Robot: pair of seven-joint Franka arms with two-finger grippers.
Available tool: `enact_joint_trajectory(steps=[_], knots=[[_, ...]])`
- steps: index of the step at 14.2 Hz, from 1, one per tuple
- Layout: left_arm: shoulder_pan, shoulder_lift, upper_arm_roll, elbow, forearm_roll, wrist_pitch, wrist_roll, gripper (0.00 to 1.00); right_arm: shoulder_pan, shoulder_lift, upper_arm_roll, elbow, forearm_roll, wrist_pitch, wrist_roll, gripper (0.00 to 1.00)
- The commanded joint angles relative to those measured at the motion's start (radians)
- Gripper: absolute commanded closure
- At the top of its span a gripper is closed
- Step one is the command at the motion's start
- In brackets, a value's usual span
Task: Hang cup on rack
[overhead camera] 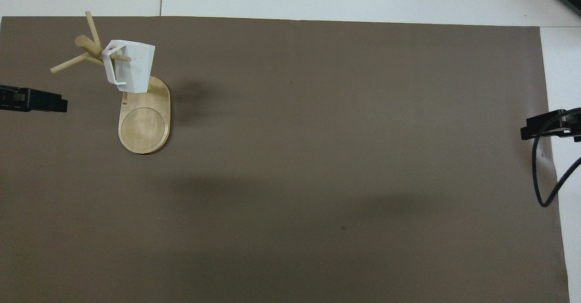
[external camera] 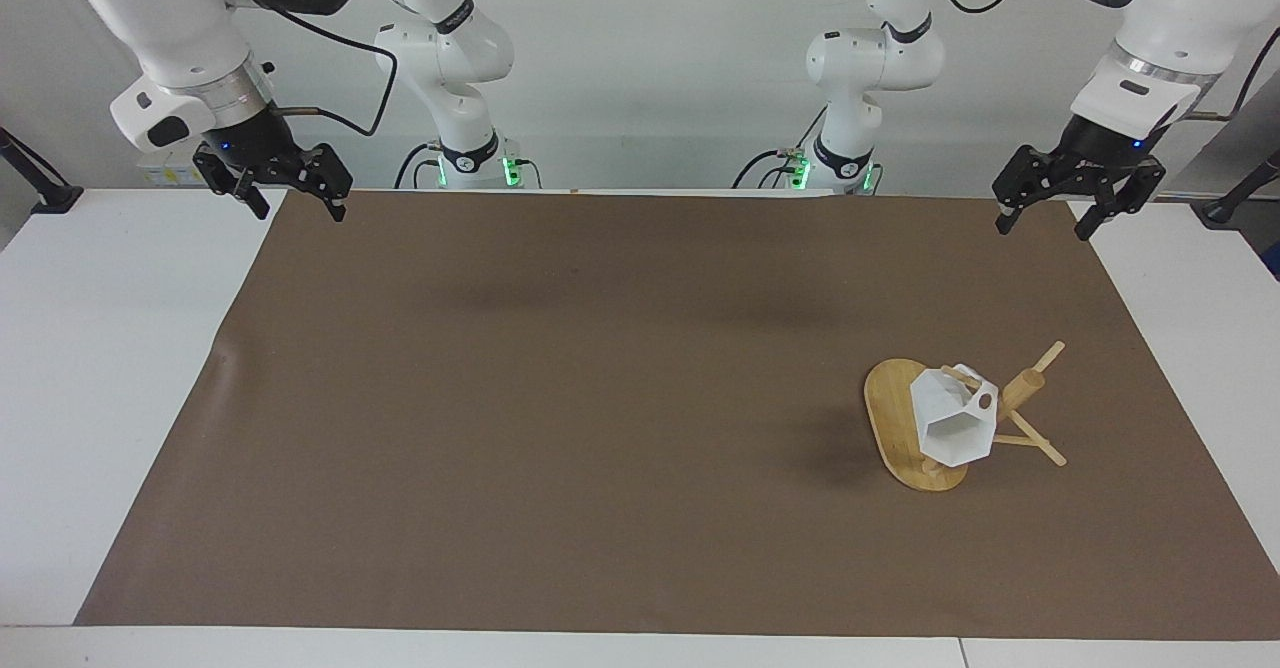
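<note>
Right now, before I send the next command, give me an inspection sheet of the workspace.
Surface: white table under a brown mat; mat lies flat.
Job's things: cup hangs by its handle on a peg of the rack, toward the left arm's end; rack stands upright on its oval base.
Clutter: black ridged object on the table, off the mat, toward the right arm's end.
Grippers: left hand open, raised over the mat's side edge at its own end, holding nothing; right hand open, raised over the mat's side edge at its own end, waiting.
Cables: black cable loops by the right hand, clear of the rack.
Surroundings: plain wall; two more arm bases at the table's edge.
</note>
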Motion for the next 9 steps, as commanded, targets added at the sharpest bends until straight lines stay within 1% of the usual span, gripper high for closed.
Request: enact_joint_trajectory(steps=[1,2,3,4,7,9], knots=[[0.006,0.019,0.003,0.052,0.017,-0.056,0.005,0.0,0.009,-0.012,-0.011,-0.01,-0.004,0.011,0.004,0.0],[0.006,-0.008,0.003,0.006,0.017,-0.065,-0.002,0.0,0.009,-0.012,-0.011,-0.01,-0.004,0.009,0.003,0.0],[0.005,-0.031,0.003,-0.044,0.017,-0.047,-0.002,0.0,0.009,-0.012,-0.011,-0.01,-0.004,0.009,0.003,0.0],[0.0,-0.041,0.003,-0.063,0.017,-0.042,-0.001,0.0,0.009,-0.012,-0.011,-0.01,-0.004,0.008,0.003,0.0],[0.006,-0.041,0.003,-0.063,0.017,-0.042,-0.007,0.0,0.003,-0.012,-0.016,-0.01,-0.004,0.017,0.003,0.0],[0.006,-0.041,0.004,-0.063,0.017,-0.042,-0.007,0.0,0.003,-0.009,-0.016,-0.011,-0.004,0.086,-0.002,0.0]])
